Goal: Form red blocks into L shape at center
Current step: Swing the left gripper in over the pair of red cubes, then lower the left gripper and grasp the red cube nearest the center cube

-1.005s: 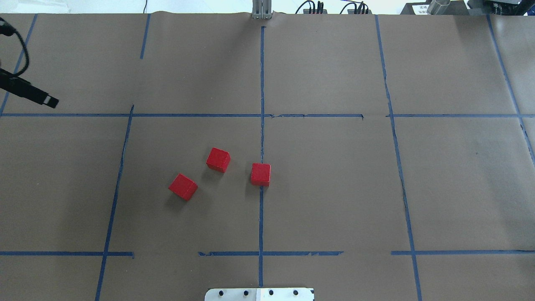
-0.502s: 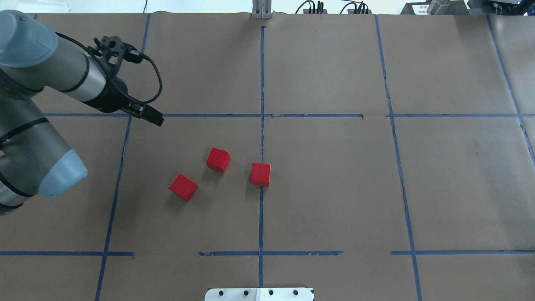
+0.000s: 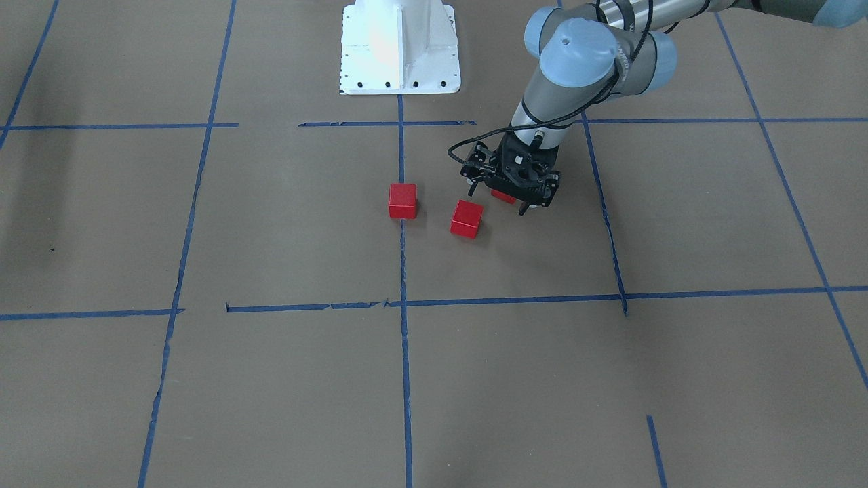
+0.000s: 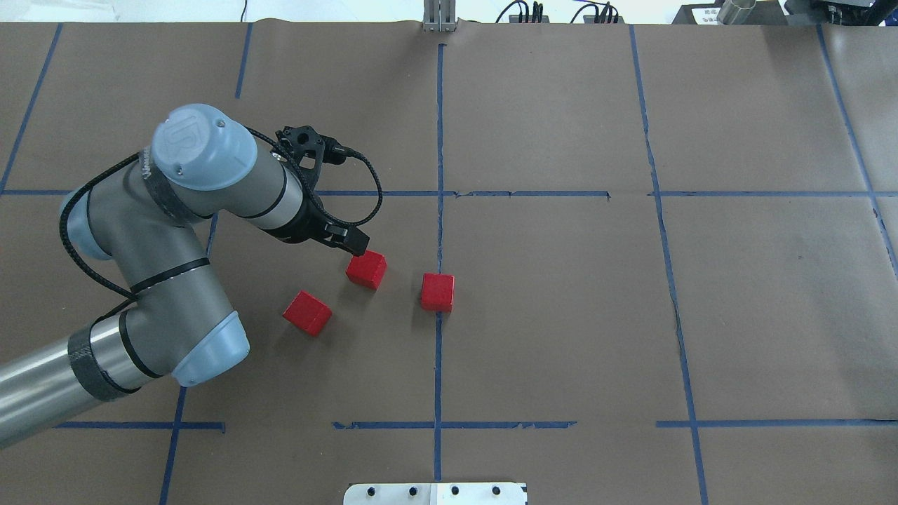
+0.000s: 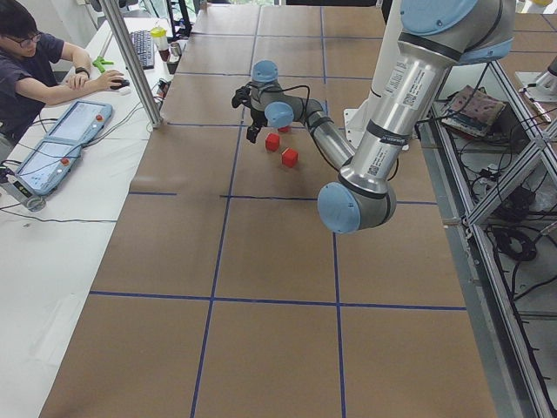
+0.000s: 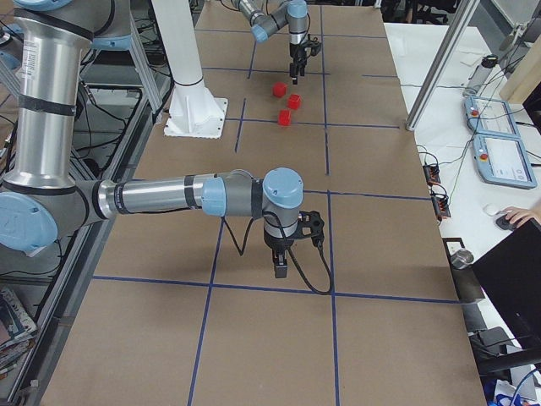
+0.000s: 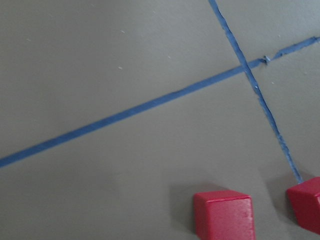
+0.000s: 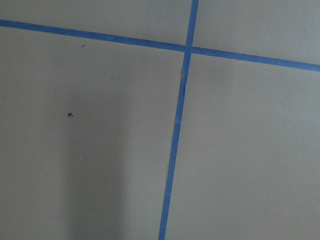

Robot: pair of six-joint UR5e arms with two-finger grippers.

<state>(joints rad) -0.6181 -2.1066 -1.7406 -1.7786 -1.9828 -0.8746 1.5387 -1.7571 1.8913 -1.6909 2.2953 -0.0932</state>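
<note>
Nearest: the near red block (image 4: 307, 313) lies on the brown paper (image 4: 561, 315), well off the center tape line (image 4: 438, 365) on the left arm's side.
On the line: the middle red block (image 4: 438, 292) sits on the center tape line.
Farther: the far red block (image 4: 366, 269) lies near the line, touching neither of the others.
Left gripper (image 4: 353, 243): hovers just beyond the far red block; its jaws are wide open.
Right gripper (image 6: 281, 269): well apart from the line; grip cannot be told.

The grey left arm with pale blue joint caps (image 4: 175, 280) reaches forward with its elbow bent. Its wrist sits directly above the fingers of the black two-finger left gripper (image 3: 529, 202), which points straight down; the jaws are wide open. The grey right arm (image 6: 169, 196) stretches out low, and its black right gripper (image 6: 280, 266) also points down, its opening unreadable.
</note>
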